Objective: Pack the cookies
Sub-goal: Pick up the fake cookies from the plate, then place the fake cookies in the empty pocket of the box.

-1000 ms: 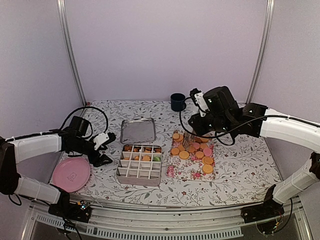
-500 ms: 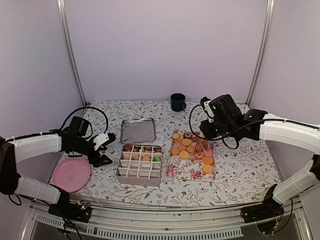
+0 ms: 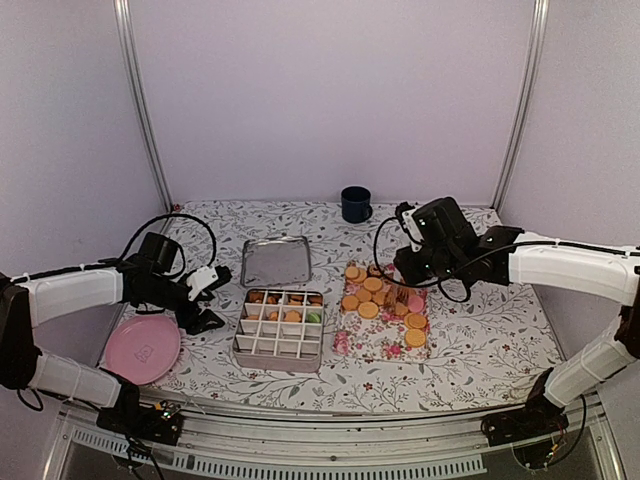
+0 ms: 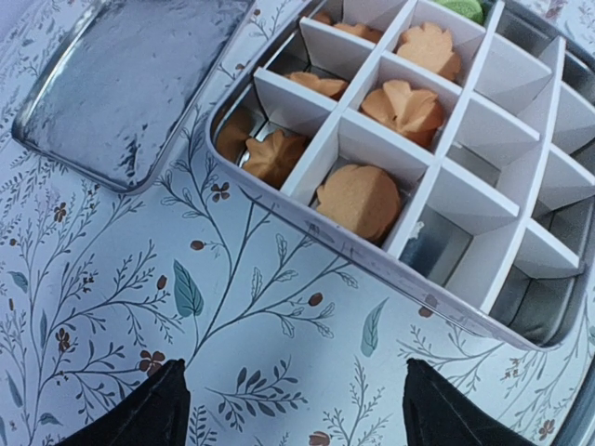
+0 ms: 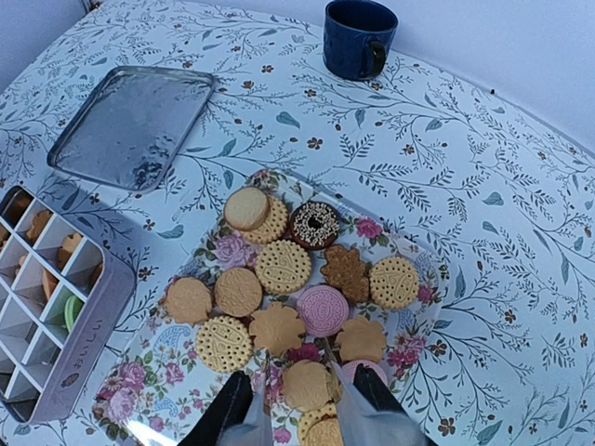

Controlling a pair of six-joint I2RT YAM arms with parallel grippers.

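Several cookies (image 5: pixel 284 267), mostly orange-tan with a pink one (image 5: pixel 322 309) and a dark ringed one (image 5: pixel 314 224), lie on a floral tray (image 5: pixel 177 372). My right gripper (image 5: pixel 305 413) hangs over the tray, jaws partly open astride an orange cookie (image 5: pixel 307 386) that lies on the tray. In the top view the right gripper (image 3: pixel 404 259) is over the tray's right half. A divided metal box (image 3: pixel 240 345) holds several cookies (image 4: pixel 358 200) in its far cells. My left gripper (image 4: pixel 297 423) stands open and empty over the tablecloth, left of the box.
The box's metal lid (image 3: pixel 275 260) lies flat behind the box. A dark blue mug (image 3: pixel 355 203) stands at the back. A pink plate (image 3: pixel 142 348) sits at the near left by the left arm. A flowered cloth covers the table.
My right gripper has shifted from the tray's back toward its right half and now straddles another cookie. The left arm has not moved.
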